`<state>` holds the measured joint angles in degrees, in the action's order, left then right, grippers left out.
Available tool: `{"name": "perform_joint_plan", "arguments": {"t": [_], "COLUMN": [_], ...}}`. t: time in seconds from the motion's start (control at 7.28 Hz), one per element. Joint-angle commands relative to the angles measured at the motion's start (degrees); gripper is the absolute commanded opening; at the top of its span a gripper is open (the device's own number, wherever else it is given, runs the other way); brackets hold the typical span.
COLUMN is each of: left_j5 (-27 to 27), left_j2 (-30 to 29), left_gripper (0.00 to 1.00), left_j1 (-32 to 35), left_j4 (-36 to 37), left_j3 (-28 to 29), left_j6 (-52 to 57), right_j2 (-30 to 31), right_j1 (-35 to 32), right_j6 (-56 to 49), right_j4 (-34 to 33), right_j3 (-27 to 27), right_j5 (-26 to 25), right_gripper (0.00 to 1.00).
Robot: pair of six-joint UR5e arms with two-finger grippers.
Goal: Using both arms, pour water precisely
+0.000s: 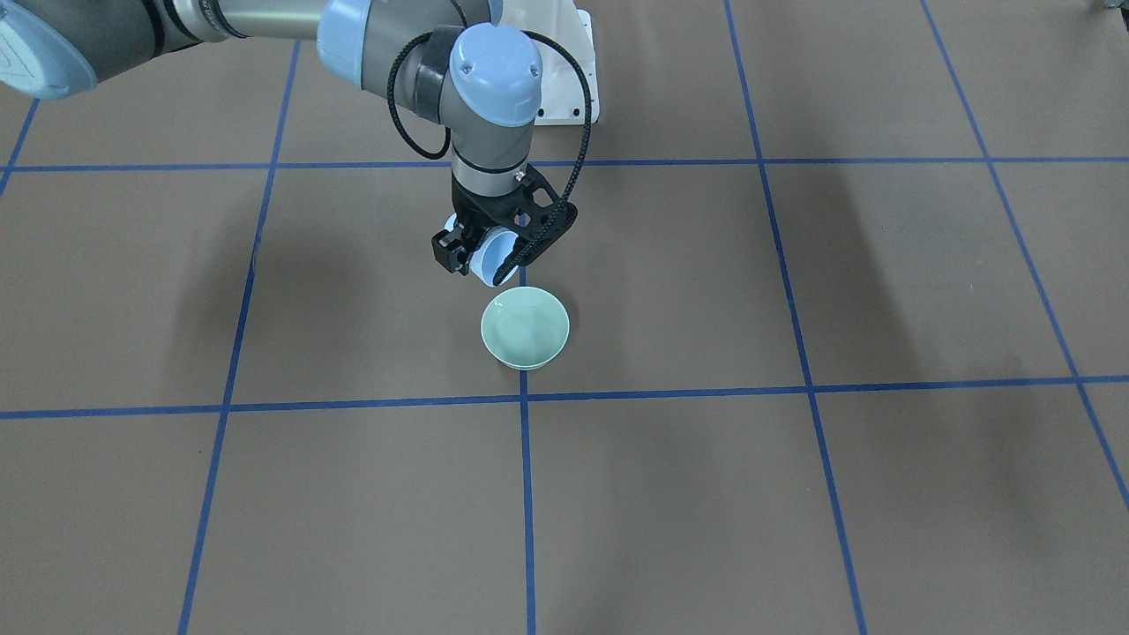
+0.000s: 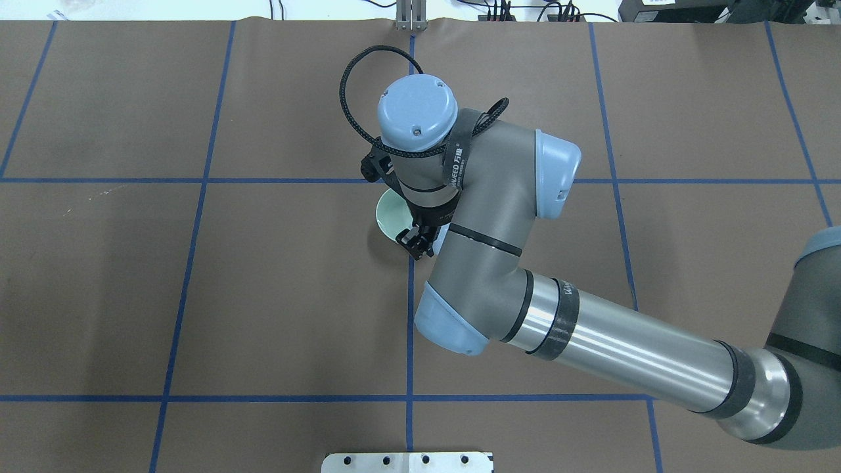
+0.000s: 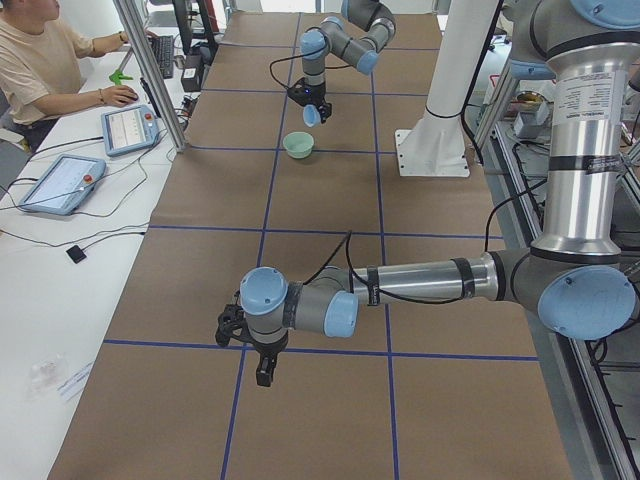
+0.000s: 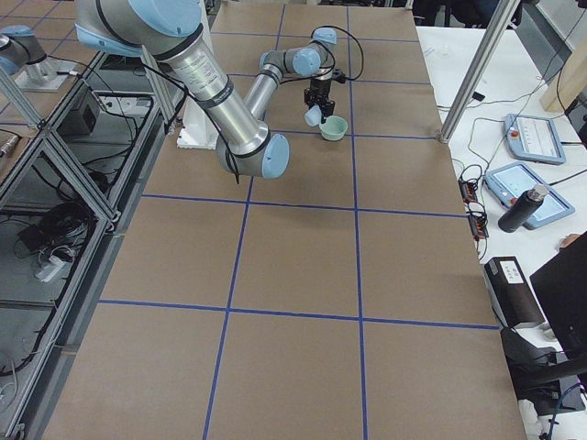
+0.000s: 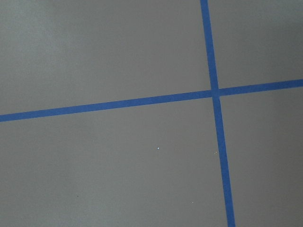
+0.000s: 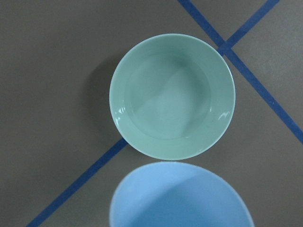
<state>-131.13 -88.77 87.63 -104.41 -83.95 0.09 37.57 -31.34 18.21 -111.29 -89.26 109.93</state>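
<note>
My right gripper is shut on a light-blue cup, tipped on its side just above the table. A mint-green bowl sits on a blue tape crossing right in front of the cup. In the right wrist view the cup's rim lies just short of the bowl; no stream of water shows. My left gripper hangs low over the table far from the bowl, and I cannot tell whether it is open or shut. The left wrist view shows only brown table and blue tape.
A white bolted pedestal stands beside the bowl area. A person sits at a side desk with teach pendants. A black bottle stands on the other side desk. Blue tape lines grid the table.
</note>
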Motion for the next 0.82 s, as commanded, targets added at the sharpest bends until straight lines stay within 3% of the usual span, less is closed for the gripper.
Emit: {"name": "perform_joint_plan", "arguments": {"t": [0.0,0.41,0.69], "left_j5": [0.09,0.0,0.0], "left_j2": [0.0,0.0,0.0], "left_gripper": [1.0,1.0,1.0], "left_j1": [0.0,0.0,0.0], "left_j4": [0.0,-0.09,-0.09], "left_j3": [-0.07,-0.07,-0.07], "left_j6": [0.0,0.0,0.0], "right_j2": [-6.52,-10.05,-15.49], "right_j1": [-0.13,-0.48,-1.18], "right_j6": [-0.11,-1.15,-1.43], "right_j4": [-5.58,-11.29,-15.35], "right_j3": [6.87,11.12,16.72], "right_j5": [0.72,0.99,1.86], "right_gripper": [0.0,0.0,0.0]}}
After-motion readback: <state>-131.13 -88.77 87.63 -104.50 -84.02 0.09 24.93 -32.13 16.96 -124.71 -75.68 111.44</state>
